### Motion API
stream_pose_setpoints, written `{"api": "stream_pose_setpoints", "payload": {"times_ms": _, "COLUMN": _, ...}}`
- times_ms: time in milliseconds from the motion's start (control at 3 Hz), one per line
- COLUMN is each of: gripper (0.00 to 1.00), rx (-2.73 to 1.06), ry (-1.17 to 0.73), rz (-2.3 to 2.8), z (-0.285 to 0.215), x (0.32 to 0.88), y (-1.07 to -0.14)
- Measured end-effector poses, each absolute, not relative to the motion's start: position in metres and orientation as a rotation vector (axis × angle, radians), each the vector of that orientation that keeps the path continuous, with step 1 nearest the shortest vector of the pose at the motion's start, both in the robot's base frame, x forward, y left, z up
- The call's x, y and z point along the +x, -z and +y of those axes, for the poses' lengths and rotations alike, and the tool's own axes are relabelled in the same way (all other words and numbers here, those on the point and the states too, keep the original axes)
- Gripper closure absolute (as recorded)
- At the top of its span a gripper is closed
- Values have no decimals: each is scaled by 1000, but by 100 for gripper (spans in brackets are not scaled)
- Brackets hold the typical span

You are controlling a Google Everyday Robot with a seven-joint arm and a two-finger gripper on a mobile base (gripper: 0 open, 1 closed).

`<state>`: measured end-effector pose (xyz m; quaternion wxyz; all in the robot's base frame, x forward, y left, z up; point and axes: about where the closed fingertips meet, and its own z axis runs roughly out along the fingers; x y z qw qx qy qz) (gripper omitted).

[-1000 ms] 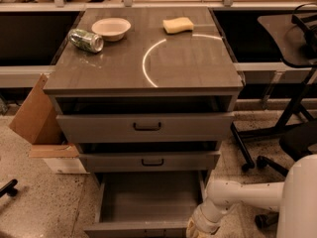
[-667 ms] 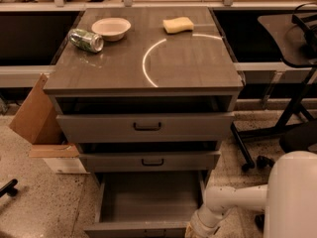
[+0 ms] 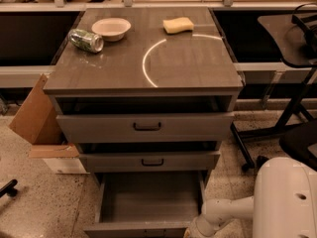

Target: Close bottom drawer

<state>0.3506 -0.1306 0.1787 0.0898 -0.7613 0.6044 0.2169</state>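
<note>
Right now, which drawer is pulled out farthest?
The bottom drawer, inside showing; middle drawer and top drawer barely protrude. The gripper is at the bottom one's front-right corner.

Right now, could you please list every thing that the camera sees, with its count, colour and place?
cabinet: 1, grey, centre, with three drawers
can: 1, green and silver, lying on the cabinet top, back left
bowl: 1, white, cabinet top, just right of the can
sponge: 1, yellow, cabinet top, back right
top drawer: 1, grey, slightly open
middle drawer: 1, grey, slightly open
bottom drawer: 1, grey, pulled far out
cardboard box: 1, brown, floor, left of cabinet
chair: 1, black, right edge
robot body: 1, white, bottom right
arm: 1, white, reaching to the bottom drawer's front right corner
tool: out of view, below the picture's bottom edge
</note>
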Motion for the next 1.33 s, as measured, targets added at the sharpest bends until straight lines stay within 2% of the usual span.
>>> {"api": "stream_pose_setpoints", "payload": {"times_ms": 667, "gripper": 100, "rx": -2189, "ry": -611, "rz": 1806, "z": -117, "x": 383, "y": -161}}
{"api": "stream_pose_setpoints", "payload": {"times_ms": 1333, "gripper": 100, "rx": -2157, "ry": -598, "rz": 1810, "z": -117, "x": 388, "y": -155}}
